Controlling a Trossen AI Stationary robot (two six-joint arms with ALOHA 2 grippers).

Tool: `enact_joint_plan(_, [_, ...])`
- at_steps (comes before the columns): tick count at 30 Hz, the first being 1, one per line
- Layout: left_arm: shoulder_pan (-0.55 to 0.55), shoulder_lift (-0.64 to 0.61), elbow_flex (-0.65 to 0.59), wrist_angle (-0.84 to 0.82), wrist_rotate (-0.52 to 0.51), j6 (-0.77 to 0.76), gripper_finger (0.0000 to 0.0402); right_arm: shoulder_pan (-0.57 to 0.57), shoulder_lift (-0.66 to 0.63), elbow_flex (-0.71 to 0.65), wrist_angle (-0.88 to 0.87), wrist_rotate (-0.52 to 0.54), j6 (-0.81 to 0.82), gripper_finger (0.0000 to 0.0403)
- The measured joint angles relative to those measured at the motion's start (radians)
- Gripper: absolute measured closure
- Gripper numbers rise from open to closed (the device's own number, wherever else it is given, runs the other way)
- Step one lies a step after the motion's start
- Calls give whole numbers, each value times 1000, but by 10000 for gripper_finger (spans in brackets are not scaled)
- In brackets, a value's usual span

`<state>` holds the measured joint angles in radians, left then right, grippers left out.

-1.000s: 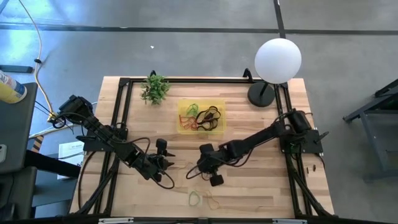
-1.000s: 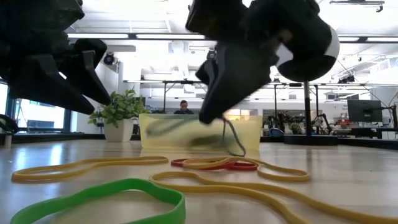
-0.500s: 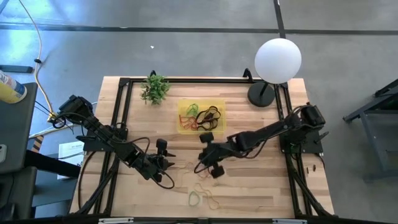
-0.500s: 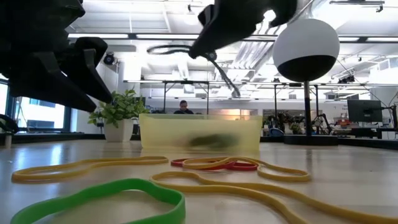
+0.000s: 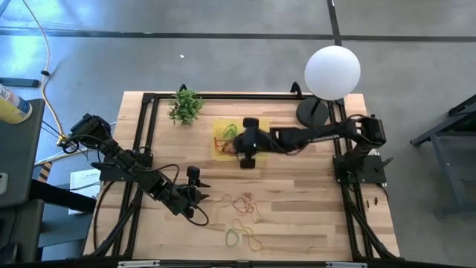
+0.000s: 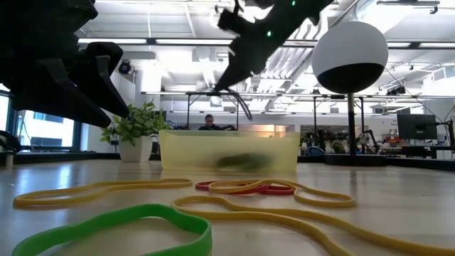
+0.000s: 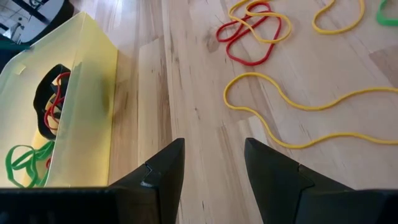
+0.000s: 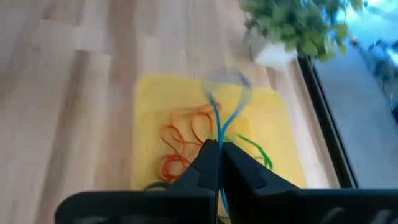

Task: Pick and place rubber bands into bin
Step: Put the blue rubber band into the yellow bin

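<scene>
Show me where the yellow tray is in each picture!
High view: the yellow bin sits mid-table under the right gripper.
Low view: bin stands centre, behind the loose bands.
Left wrist view: bin beside the bare wood.
Right wrist view: bin below the shut fingers.
Shared landmark: the plant by the bin.

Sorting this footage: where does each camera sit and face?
High: overhead, straight down; both arms, translucent yellow plastic bin.
Low: tabletop level, facing the bin; arms hang above.
Left wrist: past the open left end effector, loose rubber bands.
Right wrist: right end effector pinching a blue band.
All share the bin.
</scene>
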<state>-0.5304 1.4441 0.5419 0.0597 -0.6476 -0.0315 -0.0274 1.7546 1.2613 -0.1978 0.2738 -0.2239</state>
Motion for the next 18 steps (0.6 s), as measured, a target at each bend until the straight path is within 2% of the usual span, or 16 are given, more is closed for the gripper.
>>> enact_joint_plan(7, [0, 0, 0, -3, 0, 0, 245, -108, 43, 0, -9, -145, 87, 396])
enact_joint_plan(18, [0, 0, 0, -3, 0, 4, 245, -126, 130, 0, -8, -155, 116, 393])
